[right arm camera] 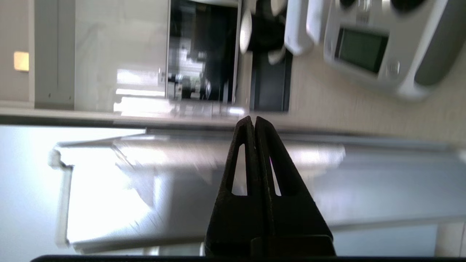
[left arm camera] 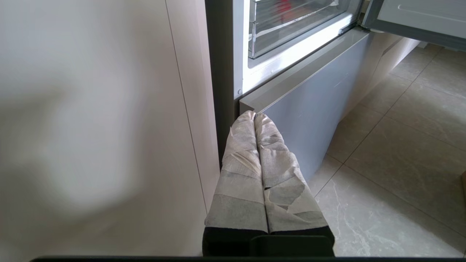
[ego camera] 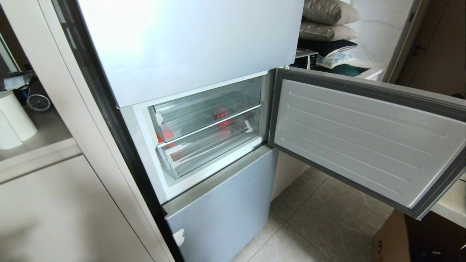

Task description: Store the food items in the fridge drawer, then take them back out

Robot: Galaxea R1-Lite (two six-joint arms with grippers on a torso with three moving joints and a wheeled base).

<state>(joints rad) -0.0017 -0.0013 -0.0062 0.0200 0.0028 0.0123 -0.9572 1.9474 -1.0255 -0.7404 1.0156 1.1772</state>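
Two drawers: stacked clear bins sit shut inside the open middle compartment of the fridge (ego camera: pixel 189 47), an upper drawer (ego camera: pixel 205 111) and a lower drawer (ego camera: pixel 213 145).
Fridge drawer: I cannot tell for certain which of the two is the deep, stepped-lip bin the task means; both fronts are flush with the compartment frame.
Food items: red patches (ego camera: pixel 220 115) show through the plastic near the middle of the upper bin, and an orange-red one (ego camera: pixel 166 135) sits at its left end. They look to be inside already, though their shapes are too smeared by the plastic to count.
Door: the compartment door (ego camera: pixel 364 142) hangs swung wide to the right, leaving the bins reachable.
Left gripper (left arm camera: pixel 254 116): tape-wrapped fingers pressed together, holding nothing, parked low by the corner of the bottom fridge panel (left arm camera: pixel 309 109).
Right gripper (right arm camera: pixel 252 120): black fingers closed tip to tip and empty, out of the head view; beyond it lie a blurred pale door edge and a counter with a white appliance (right arm camera: pixel 378 47).
Step in hand: judging by the fruit behind shut fronts, storing seems done and retrieval is ahead.
Next move: the right claw would need to reach the drawer's front lip, hook or pinch it, and pull straight outward.
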